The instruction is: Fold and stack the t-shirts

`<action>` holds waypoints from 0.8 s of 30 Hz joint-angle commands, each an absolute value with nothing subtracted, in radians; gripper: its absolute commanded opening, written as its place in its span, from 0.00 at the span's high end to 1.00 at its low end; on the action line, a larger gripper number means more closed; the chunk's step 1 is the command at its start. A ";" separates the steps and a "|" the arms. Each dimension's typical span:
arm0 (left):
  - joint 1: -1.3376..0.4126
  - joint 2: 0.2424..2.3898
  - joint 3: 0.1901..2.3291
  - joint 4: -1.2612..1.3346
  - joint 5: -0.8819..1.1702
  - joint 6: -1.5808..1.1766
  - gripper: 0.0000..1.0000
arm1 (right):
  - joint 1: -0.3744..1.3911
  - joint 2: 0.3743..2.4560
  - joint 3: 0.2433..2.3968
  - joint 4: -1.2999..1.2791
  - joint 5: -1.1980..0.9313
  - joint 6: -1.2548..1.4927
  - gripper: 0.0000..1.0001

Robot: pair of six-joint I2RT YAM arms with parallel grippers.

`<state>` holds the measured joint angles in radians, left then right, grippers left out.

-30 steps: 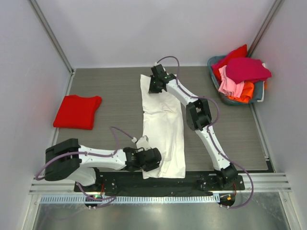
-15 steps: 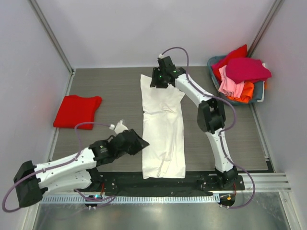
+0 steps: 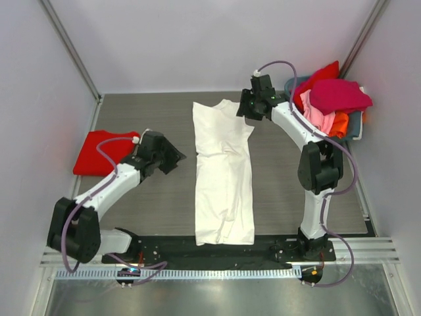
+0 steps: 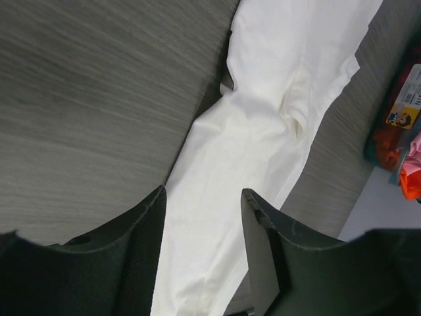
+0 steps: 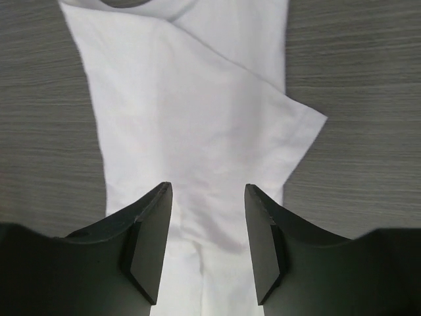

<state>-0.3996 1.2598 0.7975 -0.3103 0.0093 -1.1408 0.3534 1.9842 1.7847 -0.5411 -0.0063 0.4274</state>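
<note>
White t-shirt [image 3: 223, 178] lies mid-counter as a narrow strip, its long axis running from near edge to far edge. Right tool [image 3: 248, 110], spread and empty, hovers at the far right corner by the sleeve. Left tool [image 3: 172, 157], spread and empty, is just left of the strip's middle. Bare counter [image 3: 158, 197] flanks both long edges. Red t-shirt [image 3: 105, 153] lies folded, well left; basket [image 3: 356, 126] far right.
</note>
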 commanded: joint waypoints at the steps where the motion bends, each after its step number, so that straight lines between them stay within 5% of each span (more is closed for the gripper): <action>1: -0.373 1.371 0.915 -0.189 0.074 -1.059 0.47 | 0.327 2.003 1.779 -0.499 0.014 0.406 0.46; 11: -0.276 1.816 1.285 -0.124 0.060 -1.031 0.43 | 0.226 2.238 1.962 -0.446 -0.129 0.452 0.48; 24: -0.224 2.350 1.848 -0.141 0.209 -1.034 0.50 | 0.160 2.491 2.151 -0.356 -0.308 0.531 0.48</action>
<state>-0.2218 2.3302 1.7737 -0.1425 0.1440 -1.0454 0.1593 2.4813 2.1040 -0.4156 -0.2466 0.5045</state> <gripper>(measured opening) 0.509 0.519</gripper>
